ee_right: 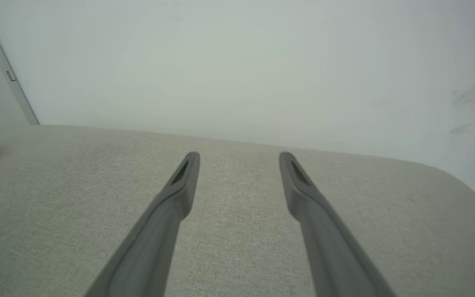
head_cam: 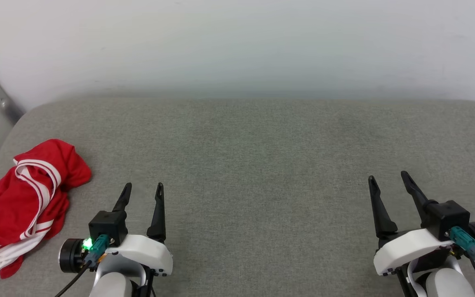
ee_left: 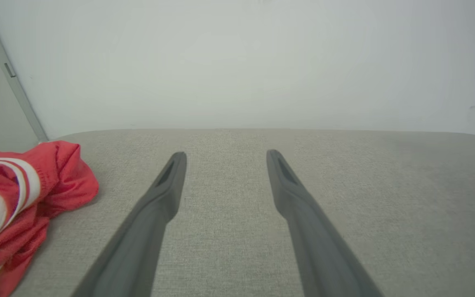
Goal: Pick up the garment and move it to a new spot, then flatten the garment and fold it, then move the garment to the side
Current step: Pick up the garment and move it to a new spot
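Left and right jaws spread, empty: swing left jaws toward 9 o'clock, pinch crumpled shirt [head_cam: 23,200] at its top fold, lift clear.

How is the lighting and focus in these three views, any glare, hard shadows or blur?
Head view: soft, even light, no glare; the garment is sharp, casting only a faint shadow. Left wrist view: the left gripper looks soft toward the bottom edge. Right wrist view: the right gripper does likewise; no glare there either.
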`<state>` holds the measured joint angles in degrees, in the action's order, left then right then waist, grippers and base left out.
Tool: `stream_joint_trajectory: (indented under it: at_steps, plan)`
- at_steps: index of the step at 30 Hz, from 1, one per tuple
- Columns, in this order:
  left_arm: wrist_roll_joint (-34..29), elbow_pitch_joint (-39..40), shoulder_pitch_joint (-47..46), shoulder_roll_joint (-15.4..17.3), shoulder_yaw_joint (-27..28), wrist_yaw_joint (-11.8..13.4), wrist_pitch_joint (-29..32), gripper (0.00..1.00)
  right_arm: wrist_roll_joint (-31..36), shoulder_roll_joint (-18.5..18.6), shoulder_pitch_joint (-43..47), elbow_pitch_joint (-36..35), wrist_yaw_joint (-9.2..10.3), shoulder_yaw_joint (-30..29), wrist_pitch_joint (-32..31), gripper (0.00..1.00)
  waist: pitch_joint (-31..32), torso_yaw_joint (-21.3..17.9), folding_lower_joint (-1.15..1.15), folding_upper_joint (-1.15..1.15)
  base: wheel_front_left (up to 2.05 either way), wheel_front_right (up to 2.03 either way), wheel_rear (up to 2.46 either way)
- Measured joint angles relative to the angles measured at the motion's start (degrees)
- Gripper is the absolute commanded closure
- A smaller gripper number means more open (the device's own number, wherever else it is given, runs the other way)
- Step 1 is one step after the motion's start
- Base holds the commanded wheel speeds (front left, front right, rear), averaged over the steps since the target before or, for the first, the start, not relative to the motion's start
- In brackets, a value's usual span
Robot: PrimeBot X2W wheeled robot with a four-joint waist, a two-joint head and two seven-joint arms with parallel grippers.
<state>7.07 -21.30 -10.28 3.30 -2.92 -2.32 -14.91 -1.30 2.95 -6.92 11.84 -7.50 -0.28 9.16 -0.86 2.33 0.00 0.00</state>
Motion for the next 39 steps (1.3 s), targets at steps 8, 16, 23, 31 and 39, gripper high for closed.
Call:
stream_joint_trajectory:
  at_steps: [8,16,23,31,39]
  plan:
    - [0.70,0.14,-0.27,0.18,2.11,0.35,-0.15,0.00,-0.22,-0.02,0.25,-1.78,0.00,1.36,-0.67,0.00,0.09,5.25,0.00,0.00,0.00,0.00,0.00]
    - [1.11,0.54,-0.31,0.89,4.42,0.41,-0.15,0.00,-1.29,-0.05,0.47,-2.81,0.00,2.74,-1.37,0.00,0.06,13.31,0.00,0.00,0.00,0.00,0.00]
    - [1.16,0.67,-0.21,1.44,5.90,0.45,-0.15,0.00,-1.75,-0.05,-0.17,-2.81,0.00,4.46,-1.48,0.00,-0.33,19.86,0.00,0.00,0.00,0.00,0.00]
    - [0.82,2.02,0.35,1.36,7.10,0.76,-0.15,0.00,-2.40,-0.08,-0.82,-3.07,-0.01,6.04,-1.71,0.00,-0.59,24.99,0.00,0.00,0.00,0.00,0.00]
    - [0.58,2.55,0.07,1.19,7.58,0.81,-0.15,0.00,-2.34,-0.08,-1.54,-2.93,0.00,6.57,-1.97,0.00,-1.53,25.50,0.00,0.00,0.00,0.00,0.00]
